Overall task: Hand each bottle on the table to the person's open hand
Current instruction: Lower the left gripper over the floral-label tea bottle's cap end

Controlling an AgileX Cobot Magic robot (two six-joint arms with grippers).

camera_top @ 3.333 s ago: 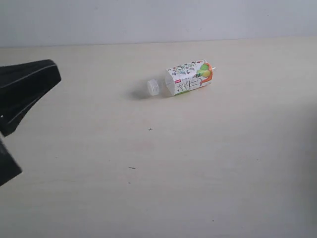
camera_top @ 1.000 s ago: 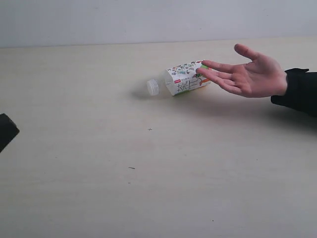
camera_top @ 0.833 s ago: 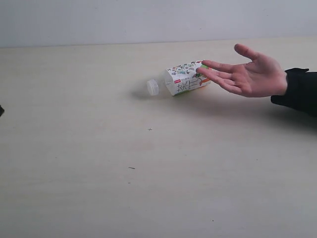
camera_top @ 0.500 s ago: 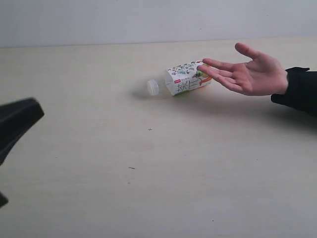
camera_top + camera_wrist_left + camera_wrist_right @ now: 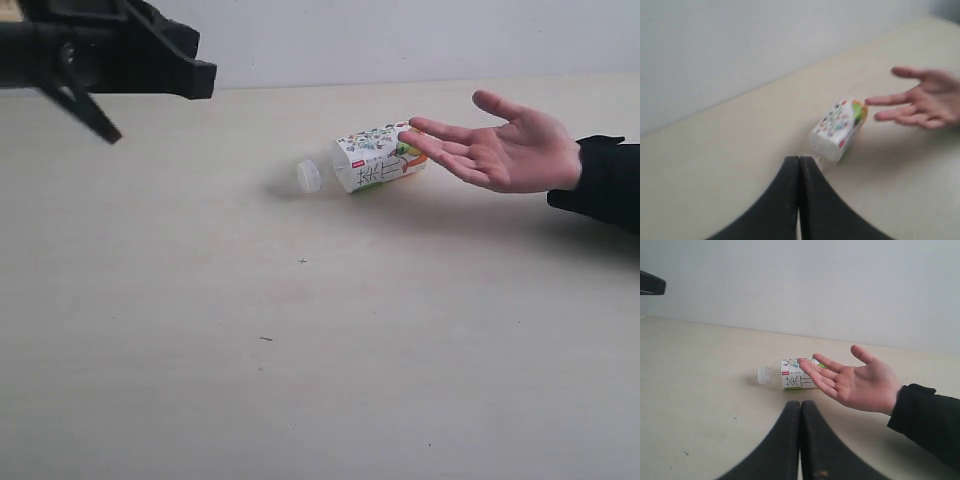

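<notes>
Beige table with a faint wood grain fills the lower half of the exterior frame; a couple of dark specks sit left of centre.

My right gripper: both black fingers are pressed flat together with nothing between them, tips aimed toward the bottle. My left gripper is the same, fingers shut against each other and holding nothing. That view is blurred. Neither gripper touches anything.

Past them, the one bottle lies on its side on the table, above centre of the exterior frame and slightly right. It is squarish and clear with a white floral label. Its white cap points to frame left, and there is a green-orange patch at the base end.

The person's hand is on the right of the frame, open, palm up, fingers slightly spread. A black sleeve runs off the right edge. The fingertips overlap the bottle's base end in the exterior view; I can't tell if they touch it. The right wrist view shows the same overlap and leaves the same doubt.

My left arm sits in the upper left corner of the exterior frame, raised above the table and well apart from the bottle. A plain pale wall runs along the top, behind the table's far edge.
</notes>
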